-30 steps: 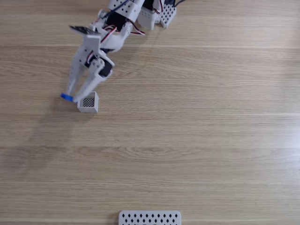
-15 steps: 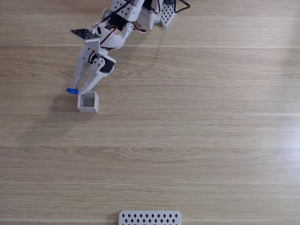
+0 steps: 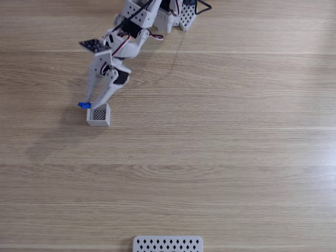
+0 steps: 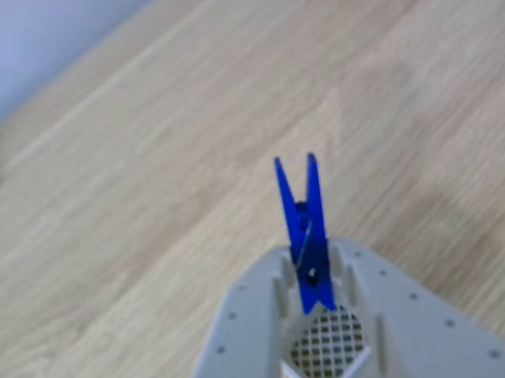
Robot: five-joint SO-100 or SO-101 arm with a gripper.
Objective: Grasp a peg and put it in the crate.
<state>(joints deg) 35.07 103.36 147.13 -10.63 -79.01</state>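
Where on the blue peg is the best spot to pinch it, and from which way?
Probably around its middle, near the spring. In the other view the jaws are shut on the peg there, pressing from both flat sides, with the forked end sticking out beyond them. The slim body gives flat faces for squeezing, and a middle grip keeps it from tipping. It hangs just above the crate.

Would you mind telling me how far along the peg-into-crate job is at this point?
The grasp looks done: the tool is shut on the blue peg, which stands upright between its fingers. In hand is the placing: the tool is at the edge of the white crate, with the peg just beside its rim. Left to do: lower or release the peg into the crate, whose mesh bottom holds nothing yet.
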